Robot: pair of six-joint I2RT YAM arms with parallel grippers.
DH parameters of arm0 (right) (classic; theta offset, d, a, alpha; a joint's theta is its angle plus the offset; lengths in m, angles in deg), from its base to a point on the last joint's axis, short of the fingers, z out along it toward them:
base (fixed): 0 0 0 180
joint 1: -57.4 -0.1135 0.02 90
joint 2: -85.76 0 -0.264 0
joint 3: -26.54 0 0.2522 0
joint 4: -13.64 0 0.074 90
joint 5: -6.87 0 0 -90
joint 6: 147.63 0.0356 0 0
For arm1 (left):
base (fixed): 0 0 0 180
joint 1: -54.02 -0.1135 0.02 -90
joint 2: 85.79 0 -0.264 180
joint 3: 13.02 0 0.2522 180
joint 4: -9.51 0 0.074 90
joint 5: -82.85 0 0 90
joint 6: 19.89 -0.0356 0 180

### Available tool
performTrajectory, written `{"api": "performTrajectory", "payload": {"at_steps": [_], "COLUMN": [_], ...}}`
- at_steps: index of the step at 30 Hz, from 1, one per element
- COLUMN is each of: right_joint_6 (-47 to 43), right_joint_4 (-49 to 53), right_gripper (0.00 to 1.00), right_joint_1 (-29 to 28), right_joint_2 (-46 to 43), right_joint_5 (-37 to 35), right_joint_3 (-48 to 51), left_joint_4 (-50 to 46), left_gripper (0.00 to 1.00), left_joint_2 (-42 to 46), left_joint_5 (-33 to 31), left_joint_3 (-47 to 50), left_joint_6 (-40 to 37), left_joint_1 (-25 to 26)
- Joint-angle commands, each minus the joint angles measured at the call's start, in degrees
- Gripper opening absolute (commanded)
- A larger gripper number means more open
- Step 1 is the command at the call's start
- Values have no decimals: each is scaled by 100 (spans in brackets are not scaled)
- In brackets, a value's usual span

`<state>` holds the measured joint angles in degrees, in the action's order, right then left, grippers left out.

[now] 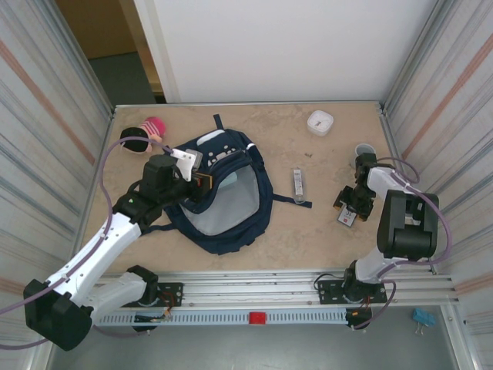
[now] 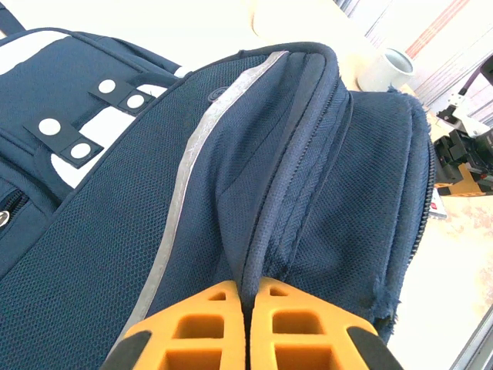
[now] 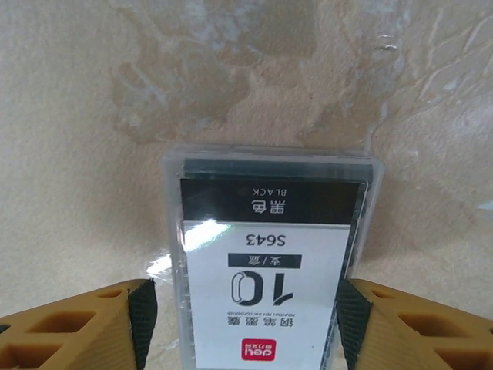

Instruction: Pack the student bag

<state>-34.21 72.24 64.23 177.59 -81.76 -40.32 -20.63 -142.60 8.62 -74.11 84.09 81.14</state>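
Observation:
The student bag [image 1: 246,154], navy blue with white patches, lies left of centre with its mouth open and grey lining showing. My left gripper [image 1: 202,183] is at the bag's left rim. In the left wrist view its orange fingers [image 2: 248,289] are shut on the piped edge of the bag [image 2: 308,177]. At the right, my right gripper [image 1: 348,212] is lowered over a clear plastic box [image 1: 347,218] lying flat on the table. The right wrist view has that box [image 3: 266,254], with a black and white label, between the jaws [image 3: 245,308]. The right pad meets the box's side and the left stands slightly off it.
A narrow clear case [image 1: 297,185] lies between the bag and the right arm. A white square dish [image 1: 320,122] and a small grey cup [image 1: 364,150] stand at the back right. A pink and black doll [image 1: 150,127] rests behind the left arm. Striped curtains close both sides.

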Motion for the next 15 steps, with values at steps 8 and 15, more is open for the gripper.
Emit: {"api": "performTrajectory", "payload": {"at_steps": [8,15], "right_joint_6": [-180,-162], "right_joint_4": [139,196], "right_gripper": [65,65], "right_joint_1": [-85,-150], "right_joint_2": [657,542], "right_joint_5": [-276,-337], "right_joint_3": [-172,-229], "left_joint_4": [162,131], "left_gripper": [3,3], "left_joint_2": [232,254], "left_joint_5": [-57,-80], "left_joint_3": [-90,-110], "left_joint_6": [-18,-44], "left_joint_1": [26,28]}}
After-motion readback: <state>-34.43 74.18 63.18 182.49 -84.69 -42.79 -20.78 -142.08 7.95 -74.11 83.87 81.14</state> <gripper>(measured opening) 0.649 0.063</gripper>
